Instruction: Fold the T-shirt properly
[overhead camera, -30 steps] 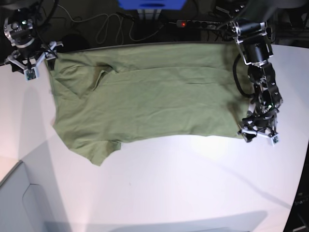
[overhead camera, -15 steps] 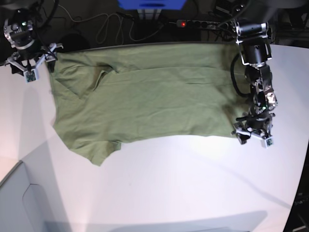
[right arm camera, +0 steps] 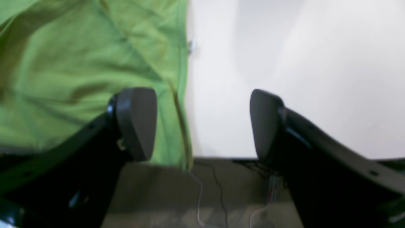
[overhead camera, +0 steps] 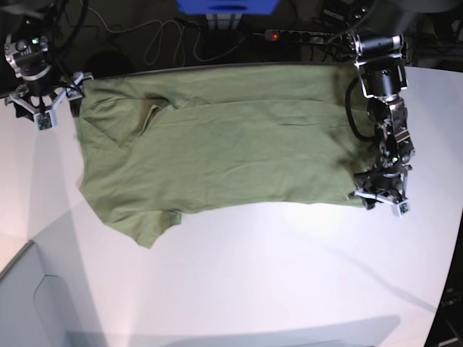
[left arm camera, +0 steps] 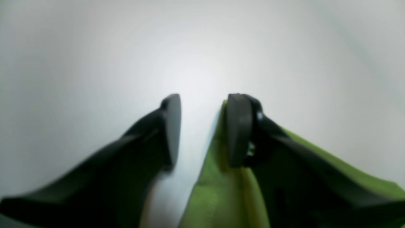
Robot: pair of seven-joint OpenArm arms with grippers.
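The olive T-shirt [overhead camera: 217,148] is lying spread flat across the far half of the white counter [overhead camera: 275,275], one sleeve pointing toward the near left, and both arms are working its corners. The left pincer [overhead camera: 381,196] is sitting at the shirt's near right corner, and the wrist view is showing why: its jaws are standing apart, one pad [left arm camera: 237,129] resting against the green fabric, the hem edge running up between them, so I'd say it is lining up to pinch that corner for a fold. Over at the far left, the right pincer [overhead camera: 45,103] is hanging wide open just beside the shirt's edge, one jaw over cloth, one over bare counter. I'm reading no brand, print or label anywhere on the shirt.
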